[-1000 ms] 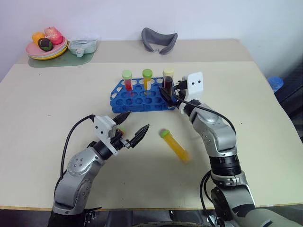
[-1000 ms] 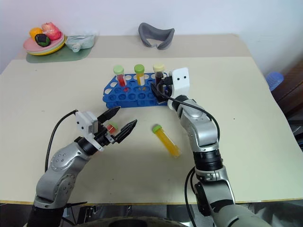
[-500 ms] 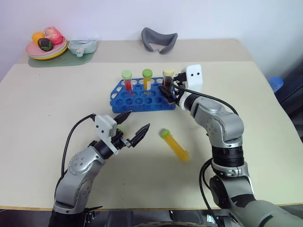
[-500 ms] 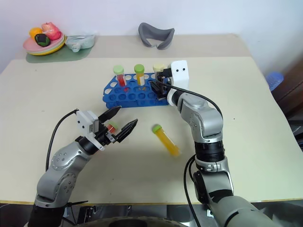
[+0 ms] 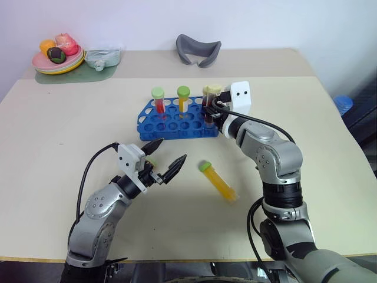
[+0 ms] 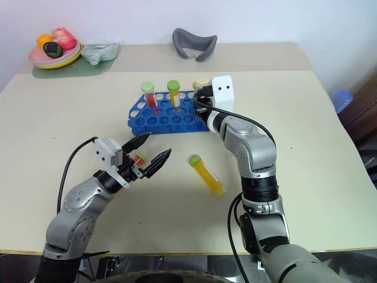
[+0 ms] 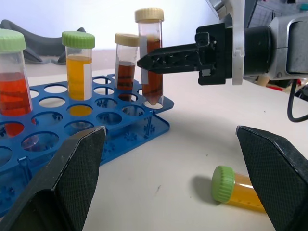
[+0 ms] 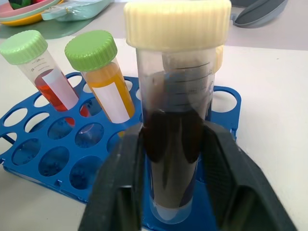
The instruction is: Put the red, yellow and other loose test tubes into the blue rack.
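The blue rack stands mid-table with a red tube and a yellow tube upright in its back row. My right gripper is shut on a dark brown tube with a cream cap, held upright with its lower end at a hole in the rack's right end. A second brown tube stands just behind it. A loose yellow-orange tube with a green cap lies on the table in front of the rack. To its left, my left gripper hovers open and holds nothing.
A plate of toy food and a pale teal item sit at the back left. A grey curved object lies at the back centre. A blue object shows beyond the table's right edge.
My right gripper, open beside the rack's right end before, has closed in and shut on the dark brown tube. The left arm and the loose yellow-orange tube have stayed put.
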